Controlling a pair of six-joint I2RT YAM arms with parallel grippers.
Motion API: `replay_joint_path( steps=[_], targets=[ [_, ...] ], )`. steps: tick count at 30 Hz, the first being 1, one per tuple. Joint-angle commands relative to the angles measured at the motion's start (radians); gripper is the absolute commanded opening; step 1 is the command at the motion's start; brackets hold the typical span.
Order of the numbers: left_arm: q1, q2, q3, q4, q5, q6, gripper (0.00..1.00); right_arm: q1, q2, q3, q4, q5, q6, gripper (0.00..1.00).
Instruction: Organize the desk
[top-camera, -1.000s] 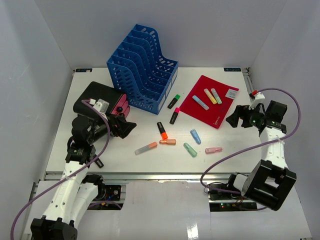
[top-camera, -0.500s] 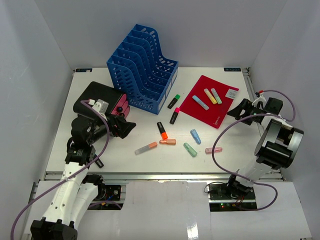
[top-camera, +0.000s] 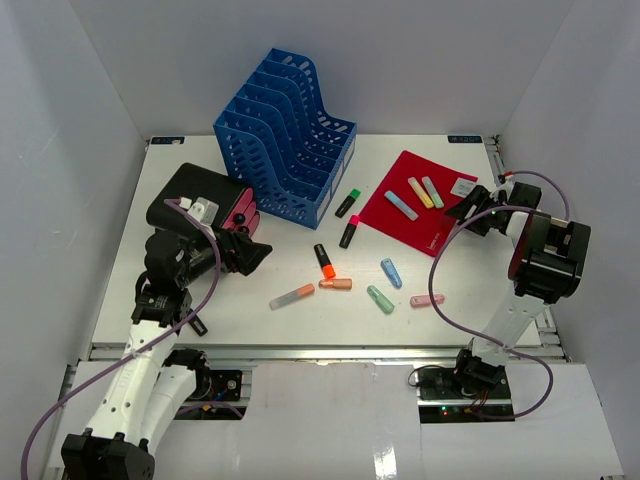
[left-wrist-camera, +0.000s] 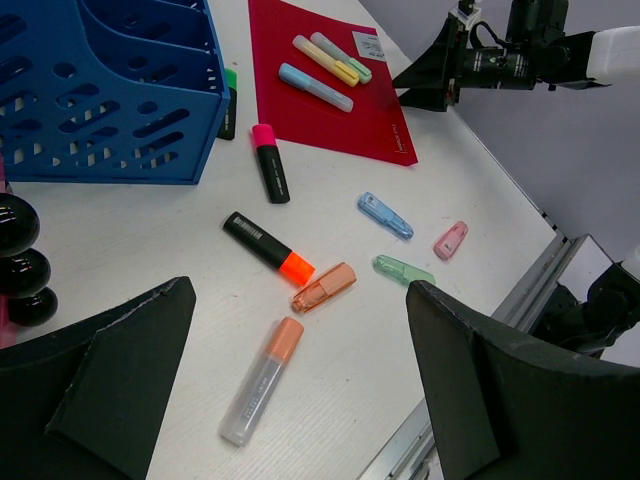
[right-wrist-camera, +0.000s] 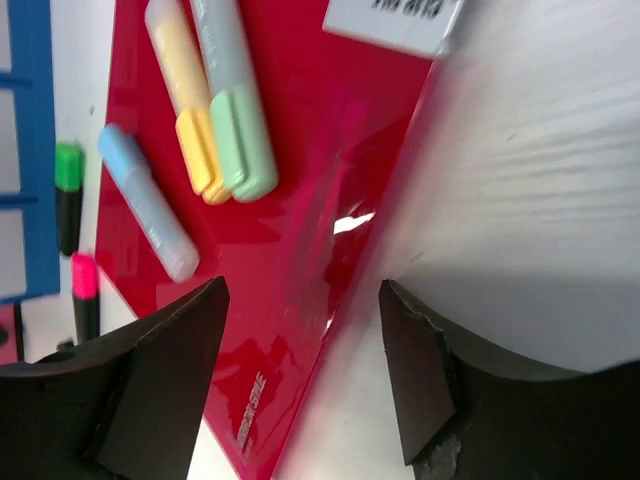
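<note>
The white desk (top-camera: 200, 300) holds a red folder (top-camera: 415, 228) at the back right. Blue (top-camera: 400, 205), yellow (top-camera: 421, 192) and green (top-camera: 432, 191) markers lie on the folder. My right gripper (top-camera: 468, 213) sits low at the folder's right edge. In the right wrist view that gripper (right-wrist-camera: 300, 370) is open, its fingers astride the red folder (right-wrist-camera: 290, 130) edge, one over the folder and one over the bare desk (right-wrist-camera: 530, 200). My left gripper (top-camera: 250, 255) hangs open above the desk's left half. In its own view it (left-wrist-camera: 300, 400) holds nothing, over a clear orange-capped marker (left-wrist-camera: 262, 381).
A blue slotted file rack (top-camera: 285, 135) stands at the back centre, a black case (top-camera: 190, 195) to its left. Several loose markers and caps lie mid-desk, among them a pink-black one (top-camera: 349, 231) and an orange-black one (top-camera: 324, 260). A white label (top-camera: 463, 187) sits on the folder's corner.
My right arm has swung in and down to the red folder's right edge, and its jaws have narrowed. The left arm and the markers have not moved.
</note>
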Motion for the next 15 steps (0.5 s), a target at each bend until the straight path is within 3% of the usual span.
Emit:
replay_joint_path(
  steps=[1, 9, 15],
  targets=[
    [-0.006, 0.007, 0.008, -0.002, -0.003, 0.015, 0.98, -0.004, 0.047, 0.022, 0.048, 0.055, 0.047, 0.64],
    [-0.006, 0.008, 0.005, -0.002, -0.007, 0.015, 0.98, -0.003, 0.124, 0.052, 0.061, 0.026, 0.076, 0.34],
    [-0.006, 0.017, 0.005, -0.002, -0.011, 0.018, 0.98, -0.005, 0.13, 0.051, 0.081, 0.031, 0.084, 0.2]
  ],
)
